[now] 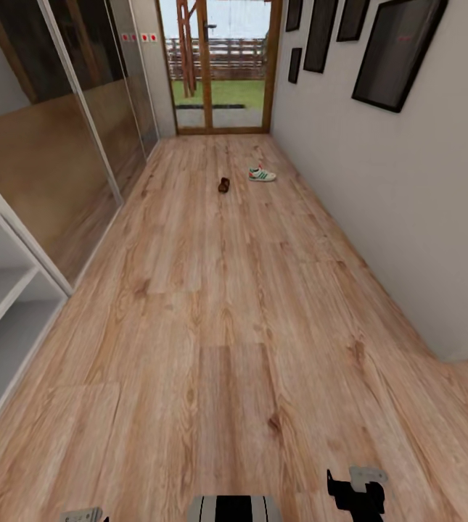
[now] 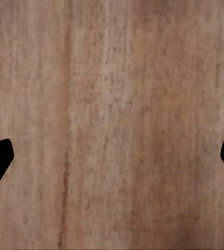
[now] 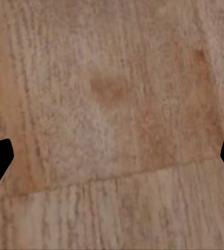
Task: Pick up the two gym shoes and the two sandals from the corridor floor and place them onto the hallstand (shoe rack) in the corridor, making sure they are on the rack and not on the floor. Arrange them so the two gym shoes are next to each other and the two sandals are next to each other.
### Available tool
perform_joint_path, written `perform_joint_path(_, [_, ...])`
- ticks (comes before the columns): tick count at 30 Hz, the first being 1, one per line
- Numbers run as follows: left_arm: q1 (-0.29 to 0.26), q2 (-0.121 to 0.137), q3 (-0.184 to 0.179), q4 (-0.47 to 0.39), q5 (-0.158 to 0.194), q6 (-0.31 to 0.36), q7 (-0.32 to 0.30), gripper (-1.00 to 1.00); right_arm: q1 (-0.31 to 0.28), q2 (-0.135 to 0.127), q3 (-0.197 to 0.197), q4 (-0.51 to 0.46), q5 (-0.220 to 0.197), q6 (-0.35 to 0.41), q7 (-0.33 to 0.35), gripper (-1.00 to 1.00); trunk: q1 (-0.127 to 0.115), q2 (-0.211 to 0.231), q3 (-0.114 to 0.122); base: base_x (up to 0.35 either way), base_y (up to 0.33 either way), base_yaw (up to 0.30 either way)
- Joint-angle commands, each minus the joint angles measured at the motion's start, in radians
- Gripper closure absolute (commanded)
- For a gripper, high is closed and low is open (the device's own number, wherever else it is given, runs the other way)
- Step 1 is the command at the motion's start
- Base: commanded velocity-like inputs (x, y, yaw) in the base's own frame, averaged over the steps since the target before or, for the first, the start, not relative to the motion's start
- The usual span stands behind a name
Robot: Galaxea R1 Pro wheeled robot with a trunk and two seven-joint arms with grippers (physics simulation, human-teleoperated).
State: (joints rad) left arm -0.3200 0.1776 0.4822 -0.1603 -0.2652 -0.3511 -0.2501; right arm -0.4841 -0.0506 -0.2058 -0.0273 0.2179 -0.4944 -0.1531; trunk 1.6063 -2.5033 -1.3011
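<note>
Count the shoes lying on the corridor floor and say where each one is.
2. A gym shoe lies far down the corridor floor near the right wall; a dark sandal sits just to its left. The other two are not visible here.

sandal (image 1: 223, 185) left of gym shoe (image 1: 261, 174), far down floor (image 1: 219, 326).

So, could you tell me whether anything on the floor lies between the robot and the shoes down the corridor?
Nothing visible does: bare corridor floor runs up to the sandal and the gym shoe.
</note>
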Motion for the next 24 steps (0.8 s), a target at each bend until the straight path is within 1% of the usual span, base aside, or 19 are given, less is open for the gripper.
perform_joint_path(1, [-0.001, 0.0, 0.009, 0.001, -0.008, -0.003, -0.005, -1.0, -0.001, 0.0, -0.006, 0.001, 0.011, -0.003, -0.005, -1.0, 0.0, 0.0, -0.001, 0.338, 0.0, 0.0])
perform_joint_path(24, [-0.001, 0.0, 0.009, 0.001, -0.008, -0.003, -0.005, -1.0, -0.001, 0.0, -0.006, 0.001, 0.011, -0.003, -0.005, -1.0, 0.0, 0.0, -0.001, 0.338, 0.0, 0.0])
